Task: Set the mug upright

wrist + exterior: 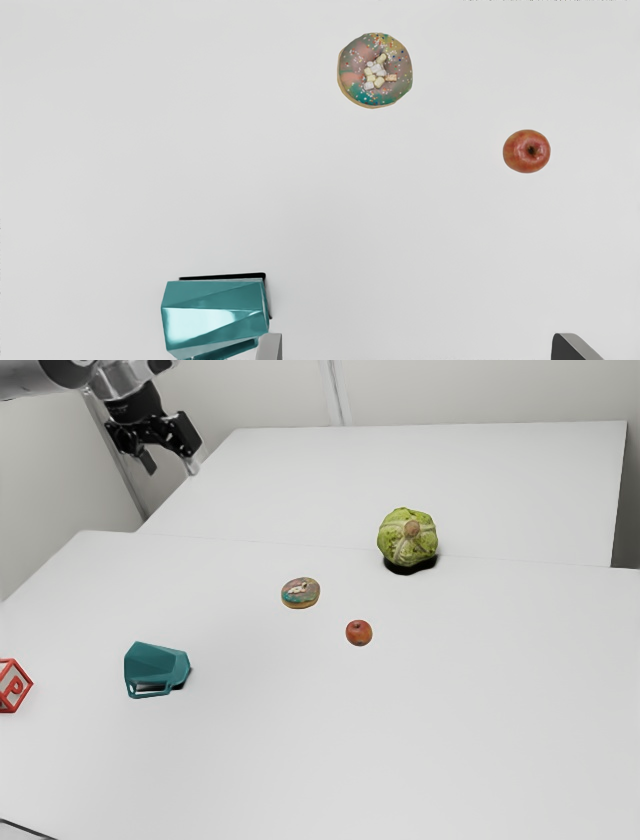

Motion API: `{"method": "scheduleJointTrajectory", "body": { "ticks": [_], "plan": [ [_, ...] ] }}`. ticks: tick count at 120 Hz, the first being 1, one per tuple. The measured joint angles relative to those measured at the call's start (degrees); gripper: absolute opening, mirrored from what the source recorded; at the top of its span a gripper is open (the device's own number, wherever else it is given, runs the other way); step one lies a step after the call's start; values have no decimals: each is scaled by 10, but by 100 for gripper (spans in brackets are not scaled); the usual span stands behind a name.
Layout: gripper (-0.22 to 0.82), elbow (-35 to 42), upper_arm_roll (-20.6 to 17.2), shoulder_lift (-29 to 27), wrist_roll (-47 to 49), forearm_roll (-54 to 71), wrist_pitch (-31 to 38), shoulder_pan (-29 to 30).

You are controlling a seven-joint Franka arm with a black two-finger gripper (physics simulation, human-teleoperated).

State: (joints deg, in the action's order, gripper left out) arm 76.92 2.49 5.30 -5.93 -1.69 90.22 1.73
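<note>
Exterior view: block (12,686) at the exterior view's left edge reads "P"; mug (158,663) lies on its side on the table (330,760), between block and donut (300,593), inside hidden; apple (359,632) and green cabbage (407,537) sit farther toward the exterior view's right, gripper (170,464) raised at upper left. Wrist view: fingers (270,347) spread wide, one overlapping the mug's edge in view; donut has sprinkles and pale marshmallow bits on top, apple's stem hollow faces the camera.
</note>
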Motion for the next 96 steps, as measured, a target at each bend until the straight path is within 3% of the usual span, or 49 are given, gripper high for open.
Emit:
{"method": "scheduleJointTrajectory", "body": {
  "ticks": [12, 35, 42, 52, 69, 96],
  "plan": [
    [59, 5, 2, -13, -4, 0, -10, -10],
    [58, 110, 49, -73, -32, -51, -27, -20],
    [58, 141, 51, -76, -54, -86, -29, 22],
    [58, 187, 55, -62, -95, -143, -29, 134],
    [59, 210, 57, 32, -175, -231, -28, 325],
    [59, 262, 57, 95, -285, -330, -5, 343]
  ]
}}
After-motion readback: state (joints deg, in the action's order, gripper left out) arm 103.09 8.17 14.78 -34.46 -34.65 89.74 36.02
